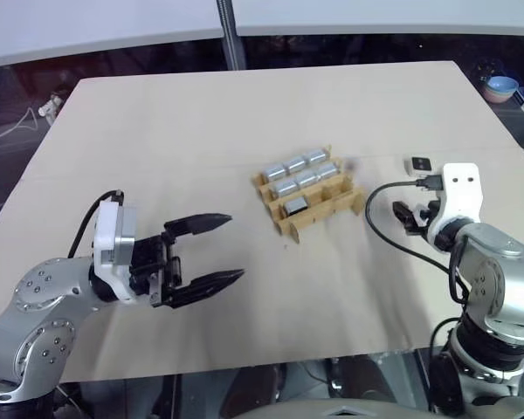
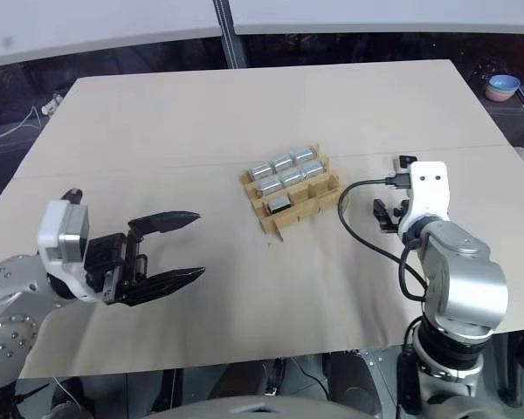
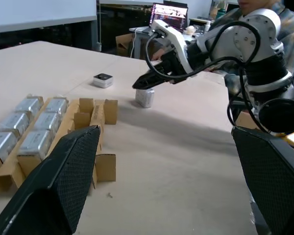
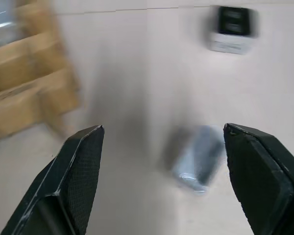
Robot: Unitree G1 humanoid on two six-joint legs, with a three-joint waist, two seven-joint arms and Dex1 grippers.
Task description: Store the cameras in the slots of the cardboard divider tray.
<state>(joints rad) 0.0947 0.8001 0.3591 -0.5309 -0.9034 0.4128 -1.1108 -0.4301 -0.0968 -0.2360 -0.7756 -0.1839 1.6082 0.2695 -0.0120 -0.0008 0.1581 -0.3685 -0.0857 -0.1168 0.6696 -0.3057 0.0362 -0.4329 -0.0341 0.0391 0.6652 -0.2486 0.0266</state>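
Observation:
The cardboard divider tray (image 1: 325, 212) sits at the middle of the table, with several silver cameras (image 1: 295, 164) in its slots. To its right, a loose camera (image 4: 198, 156) lies on the table below my right gripper (image 4: 162, 128), which is open, its fingers spread wider than the block. The left wrist view shows that gripper (image 3: 143, 84) hovering just over this camera (image 3: 145, 97). Another camera (image 1: 421, 163) lies dark face up a little farther back. My left gripper (image 1: 236, 247) is open and empty, pointing toward the tray from the left.
The tan table top (image 1: 201, 113) has bare room to the left of and behind the tray. A metal pole (image 1: 230, 35) rises at the back edge. A blue bowl (image 1: 501, 87) sits off the table at the back right. A person (image 3: 284, 19) and a laptop (image 3: 171, 12) are beyond the table's right side.

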